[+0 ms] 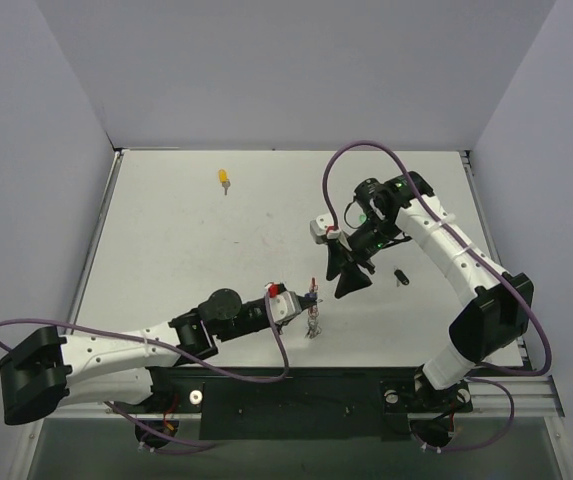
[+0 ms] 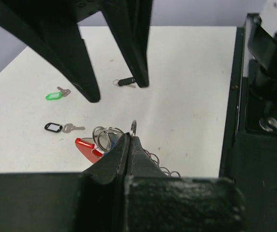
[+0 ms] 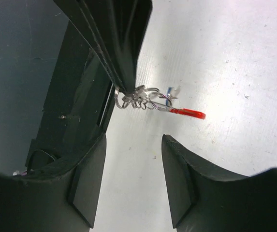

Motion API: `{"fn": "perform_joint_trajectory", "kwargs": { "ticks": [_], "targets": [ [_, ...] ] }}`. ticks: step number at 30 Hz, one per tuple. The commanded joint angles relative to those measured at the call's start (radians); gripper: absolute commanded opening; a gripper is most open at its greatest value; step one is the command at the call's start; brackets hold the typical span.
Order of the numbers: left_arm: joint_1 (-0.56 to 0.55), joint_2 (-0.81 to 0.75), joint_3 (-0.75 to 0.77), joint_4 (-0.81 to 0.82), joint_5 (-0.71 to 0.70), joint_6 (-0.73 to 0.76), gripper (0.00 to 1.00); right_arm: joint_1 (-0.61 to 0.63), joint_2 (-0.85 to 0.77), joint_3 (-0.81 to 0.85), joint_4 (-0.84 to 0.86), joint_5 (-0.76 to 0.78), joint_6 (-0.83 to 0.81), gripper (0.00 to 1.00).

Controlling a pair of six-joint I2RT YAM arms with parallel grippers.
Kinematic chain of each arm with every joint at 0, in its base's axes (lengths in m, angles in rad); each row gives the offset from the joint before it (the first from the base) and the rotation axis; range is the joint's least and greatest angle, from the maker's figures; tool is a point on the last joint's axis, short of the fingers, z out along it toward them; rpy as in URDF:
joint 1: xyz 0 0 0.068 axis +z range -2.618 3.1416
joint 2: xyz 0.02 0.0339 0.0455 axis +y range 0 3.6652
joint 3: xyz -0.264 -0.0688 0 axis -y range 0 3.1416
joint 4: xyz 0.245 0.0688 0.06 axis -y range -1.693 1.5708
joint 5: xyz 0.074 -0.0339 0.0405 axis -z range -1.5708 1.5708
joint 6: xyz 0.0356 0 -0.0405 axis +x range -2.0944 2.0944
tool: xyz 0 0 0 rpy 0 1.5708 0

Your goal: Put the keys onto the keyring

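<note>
while the left pincer (image 2: 128, 137) is clamped on a silver ring of the keyring (image 2: 104, 137), the right pincer (image 3: 133, 140) stands close by with its jaws wide apart.
left fingers are pressed flat together, with a thin silver ring (image 2: 133, 127) pinched edge-on at their tips. the rest of the keyring bunches just below the tips: several silver loops, a short run of fine chain, and a red piece (image 2: 86, 149) sticking out to one side. cannot tell whether the bunch rests on the table (image 1: 166, 250) or hangs clear of it. right pincer points at the bunch from the far side, not touching it. loose on the table: black-headed key (image 2: 126, 82) well below the right fingertips, green-headed key (image 2: 55, 95), a small key (image 2: 74, 128) on a black-outlined tag (image 2: 53, 127), and yellow-headed key (image 1: 224, 180) well apart near the far edge.
</note>
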State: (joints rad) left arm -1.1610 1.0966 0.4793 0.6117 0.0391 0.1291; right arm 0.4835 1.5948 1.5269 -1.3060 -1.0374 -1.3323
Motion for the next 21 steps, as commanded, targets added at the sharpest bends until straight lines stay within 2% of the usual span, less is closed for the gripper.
{"fn": "perform_joint_trajectory", "kwargs": {
  "ticks": [1,6,9,15,21],
  "targets": [
    [0.021,-0.078,0.024,-0.159,0.163,0.194,0.00,-0.008,-0.042,0.013,-0.150,-0.042,-0.083,0.48],
    [0.050,-0.104,0.050,-0.250,0.214,0.247,0.00,0.023,-0.029,0.009,-0.263,-0.059,-0.257,0.52],
    [0.058,-0.103,0.036,-0.213,0.216,0.216,0.00,0.062,-0.024,-0.005,-0.263,-0.058,-0.283,0.52],
    [0.075,-0.098,-0.062,0.028,0.177,0.025,0.00,0.107,-0.007,-0.016,-0.262,-0.065,-0.301,0.48],
    [0.075,-0.093,-0.152,0.296,0.032,-0.195,0.00,0.098,0.010,-0.002,-0.256,-0.090,-0.283,0.34]
  ]
}}
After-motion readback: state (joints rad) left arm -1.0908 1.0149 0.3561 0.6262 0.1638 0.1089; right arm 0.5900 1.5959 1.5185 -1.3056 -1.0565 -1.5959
